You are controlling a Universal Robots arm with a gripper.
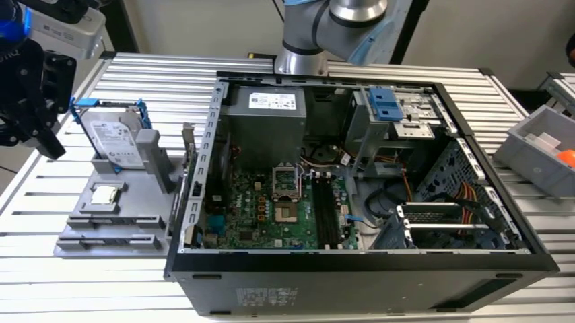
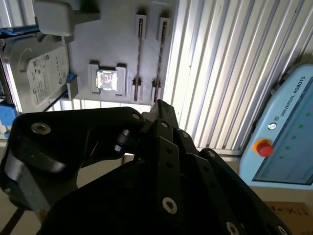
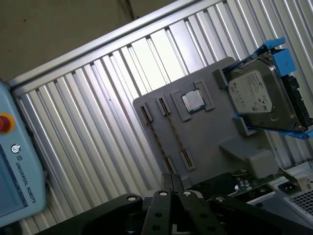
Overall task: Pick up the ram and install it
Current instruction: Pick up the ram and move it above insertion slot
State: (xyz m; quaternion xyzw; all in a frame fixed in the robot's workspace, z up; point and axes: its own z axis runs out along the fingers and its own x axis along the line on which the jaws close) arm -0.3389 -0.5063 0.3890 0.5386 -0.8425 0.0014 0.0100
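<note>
Black links of the pincer [image 3: 172,177] crowd the near edge of both wrist views. Its tips look pressed together with nothing between them. It hangs above the bench [image 3: 98,112], off the tray's [image 3: 210,142] outer side and well apart from the case [image 1: 359,269].

On the grey tray, a thin strip stands on edge between two small end holders. I take this for the ram [image 3: 157,139], though seen edge-on it could be a bare groove, and a second, similar line runs just beside it. The CPU [image 3: 192,100] lies flat in its pocket near the strips. The drive [image 3: 261,98], in its blue bracket, stands on the far part of the tray. In the exterior view, the long dark slots [image 1: 325,208] on the board inside the case look empty, so the ram is not installed and the pick is not yet made.

The risks come mostly from how narrow the target is.
- **Wrong strip:** With two lines so close together, a small sideways error could land a tip on the wrong one or on a holder.
- **Jamming:** A grip taken off centre would likely cock the stick in its holders, jamming or flexing it.
- **Hitting the tray:** A tilted approach could clip the CPU pocket or nudge the whole tray.
- **Seating:** Inside the case, a skewed hold would make the ram hard to seat and could strain the slot.
</note>
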